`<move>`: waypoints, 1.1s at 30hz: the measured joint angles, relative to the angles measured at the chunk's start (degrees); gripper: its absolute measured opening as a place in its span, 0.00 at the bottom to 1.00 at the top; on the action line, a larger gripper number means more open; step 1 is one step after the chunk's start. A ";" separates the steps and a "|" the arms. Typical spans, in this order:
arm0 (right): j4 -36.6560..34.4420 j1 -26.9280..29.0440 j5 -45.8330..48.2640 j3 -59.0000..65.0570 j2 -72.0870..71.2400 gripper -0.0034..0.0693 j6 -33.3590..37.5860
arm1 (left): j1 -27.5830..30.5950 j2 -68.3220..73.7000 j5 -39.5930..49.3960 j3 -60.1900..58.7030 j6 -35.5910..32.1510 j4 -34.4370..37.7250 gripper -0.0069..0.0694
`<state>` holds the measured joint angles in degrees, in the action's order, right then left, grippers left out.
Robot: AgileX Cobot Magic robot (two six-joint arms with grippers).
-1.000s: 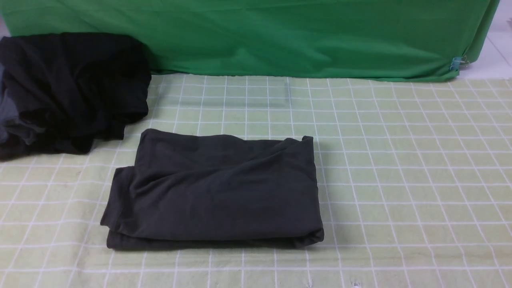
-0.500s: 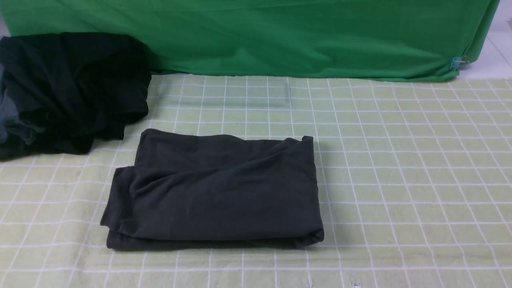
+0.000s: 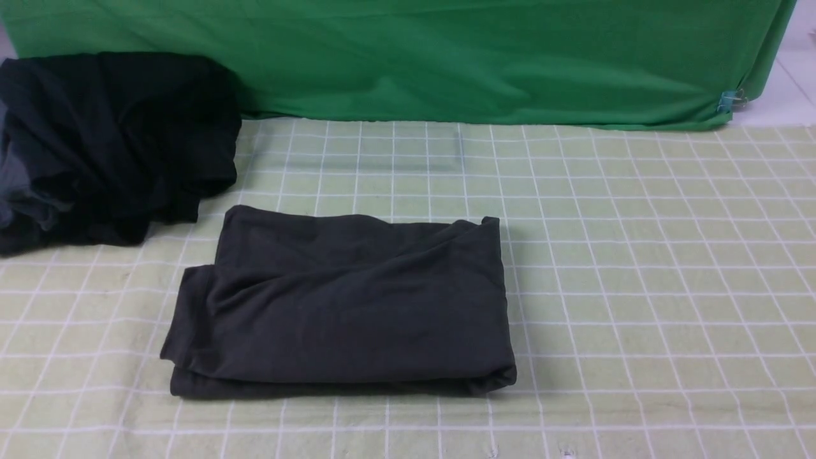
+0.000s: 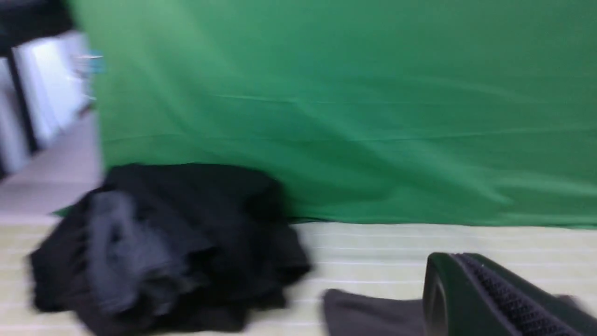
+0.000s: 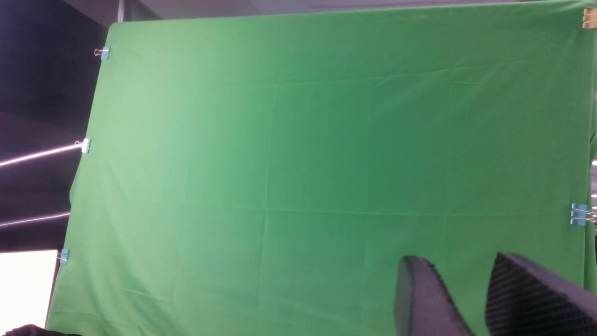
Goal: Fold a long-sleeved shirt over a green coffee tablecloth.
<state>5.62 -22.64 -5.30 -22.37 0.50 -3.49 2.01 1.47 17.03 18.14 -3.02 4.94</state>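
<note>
The long-sleeved shirt [image 3: 344,306] lies folded into a dark charcoal rectangle on the green coffee tablecloth [image 3: 637,268], a little left of centre. Its print and neck tag are hidden. No arm shows in the front view. The left wrist view is blurred: my left gripper [image 4: 454,255] has its fingers pressed together with nothing between them, above a corner of the shirt [image 4: 368,312] and the tablecloth [image 4: 373,252]. My right gripper [image 5: 459,266] is raised off the table and open, with only green backdrop showing between its fingers.
A blacker heap of clothing with grey parts [image 3: 108,140] sits at the far left of the table, also in the left wrist view [image 4: 163,242]. A plain bright green backdrop [image 3: 446,57] hangs behind the table, clipped [image 3: 727,100] at its right edge.
</note>
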 joint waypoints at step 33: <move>0.00 0.02 -0.04 0.00 0.00 0.38 -0.04 | 1.47 -1.33 -3.83 -18.51 0.00 -2.94 0.09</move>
<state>5.62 -22.62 -5.34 -22.37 0.50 -3.53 3.48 0.14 13.19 -0.37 -3.02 2.00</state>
